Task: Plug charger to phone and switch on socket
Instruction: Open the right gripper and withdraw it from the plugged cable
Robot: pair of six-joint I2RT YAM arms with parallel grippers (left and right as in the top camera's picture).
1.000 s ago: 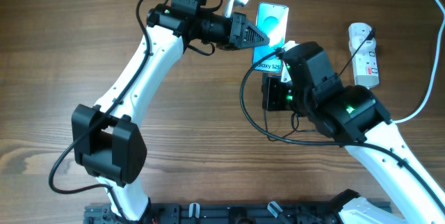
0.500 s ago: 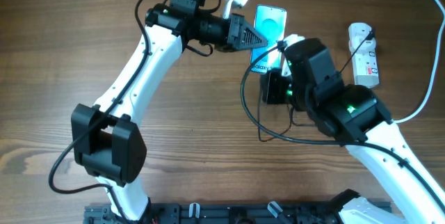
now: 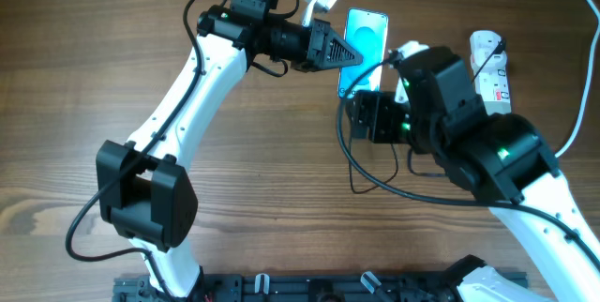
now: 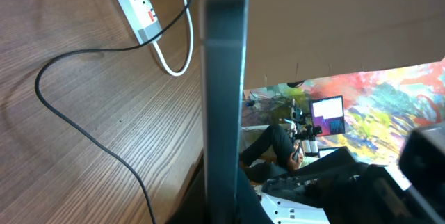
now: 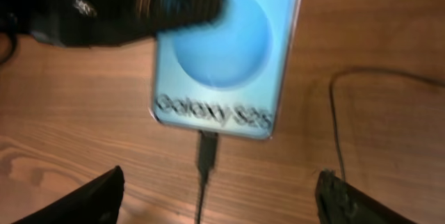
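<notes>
Counting one phone (image 3: 364, 44), one charger (image 5: 206, 151) at its port, one socket (image 3: 494, 82).

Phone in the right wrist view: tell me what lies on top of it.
A black finger of the left gripper lies across the phone's upper screen, hiding that part. Below, cyan screen and "Galaxy S25" show; the charger plug meets its bottom edge.

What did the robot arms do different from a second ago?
The right arm swung rightward. The right gripper now sits back from the phone with open jaws, leaving the charger plug in the phone's end. The left gripper kept holding the phone, and the socket stayed put.
</notes>
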